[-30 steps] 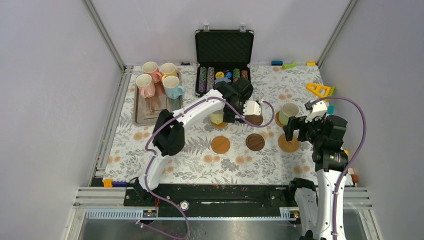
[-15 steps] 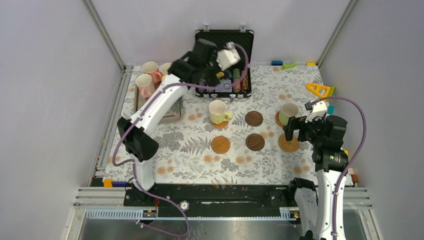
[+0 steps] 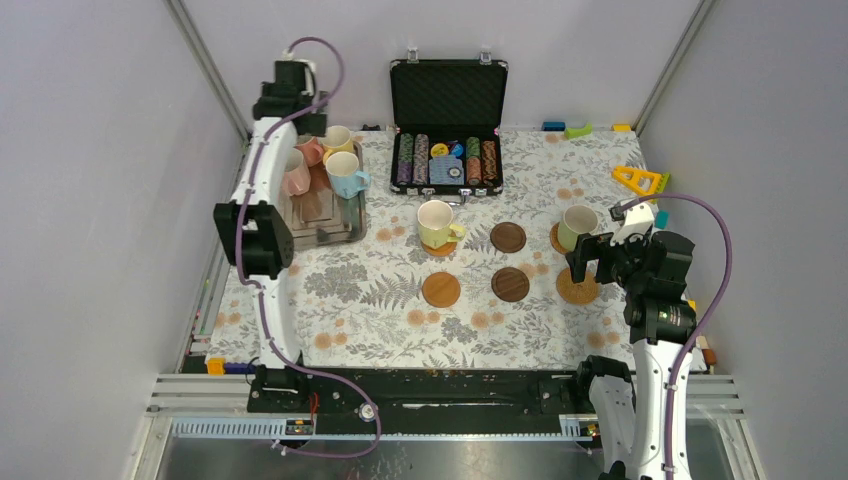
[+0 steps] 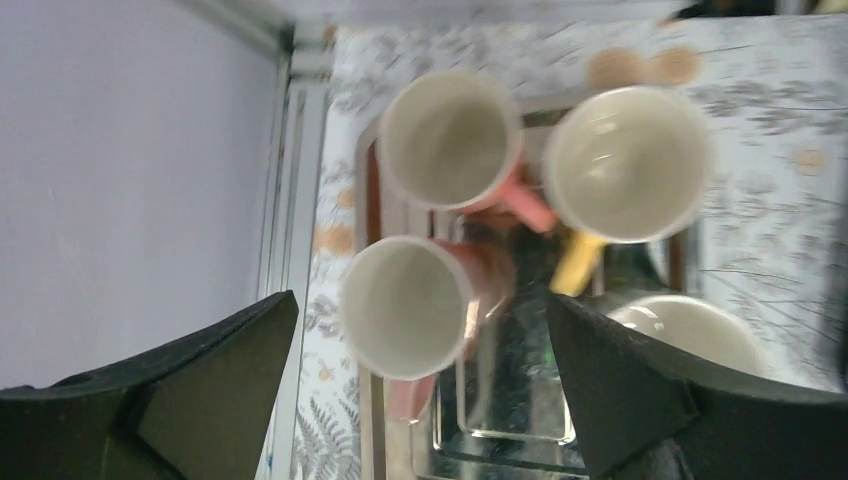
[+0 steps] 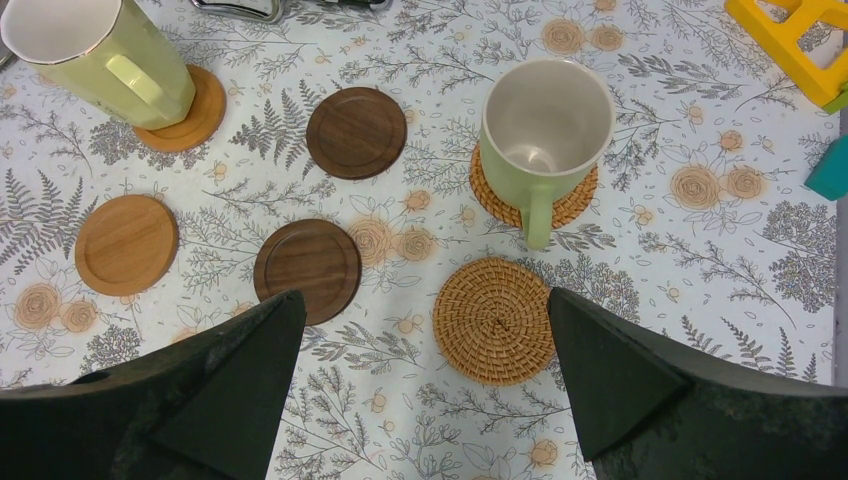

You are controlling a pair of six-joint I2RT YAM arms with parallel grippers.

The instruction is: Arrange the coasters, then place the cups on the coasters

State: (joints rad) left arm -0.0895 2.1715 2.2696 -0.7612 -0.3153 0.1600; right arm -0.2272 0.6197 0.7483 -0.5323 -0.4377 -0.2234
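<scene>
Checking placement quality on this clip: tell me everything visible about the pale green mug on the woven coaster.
The pale green mug looks like glossy ceramic. It stands upright and empty, with an off-white inside. Its single handle points toward the arms' side of the table and overhangs the coaster's rim. The mug sits roughly centred on a round woven coaster, on the right part of the floral table cover. Nothing else touches it.

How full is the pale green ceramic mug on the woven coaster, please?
Empty: the right wrist view looks into the pale green ceramic mug, showing only its bare pale bottom.
</scene>
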